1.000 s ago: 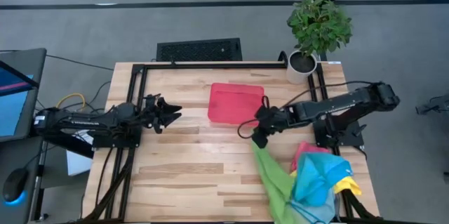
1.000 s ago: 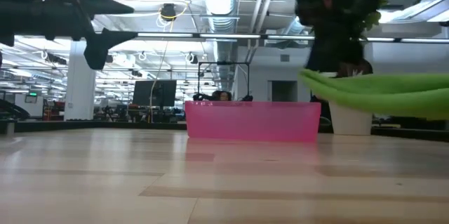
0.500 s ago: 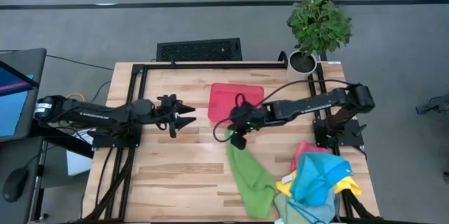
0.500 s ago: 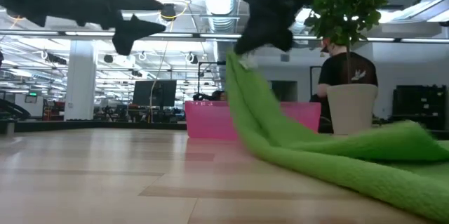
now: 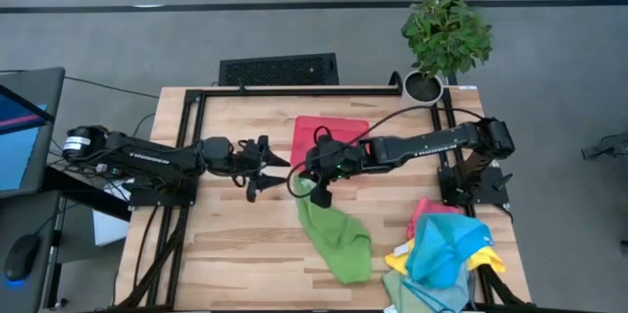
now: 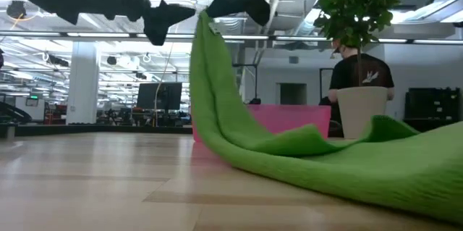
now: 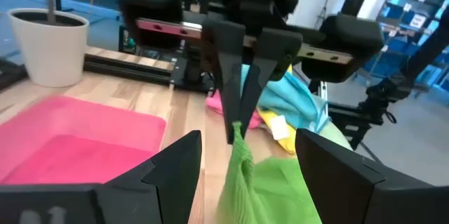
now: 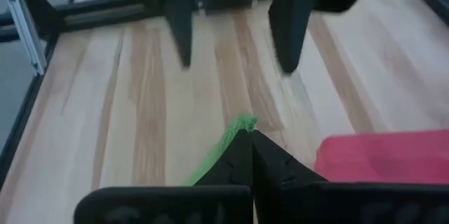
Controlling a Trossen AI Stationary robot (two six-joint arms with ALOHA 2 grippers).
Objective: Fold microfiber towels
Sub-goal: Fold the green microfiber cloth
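Left gripper (image 5: 278, 165) wide apart, holding nothing, raised over the bench (image 5: 235, 244), pointing at the right gripper just beside it. Right gripper (image 5: 319, 195) pinched tight on one corner of the green towel (image 5: 337, 237), lifted; the cloth hangs from it and trails onto the bench toward the front right. Red tray (image 5: 309, 134) right behind the right gripper. Pile of towels (image 5: 442, 254), blue, yellow, pink, well off to its right at the bench corner.

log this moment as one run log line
right pincer: shut on green towel corner, lifted near red tray | left pincer: open, facing that corner | other towels: heaped at table edge
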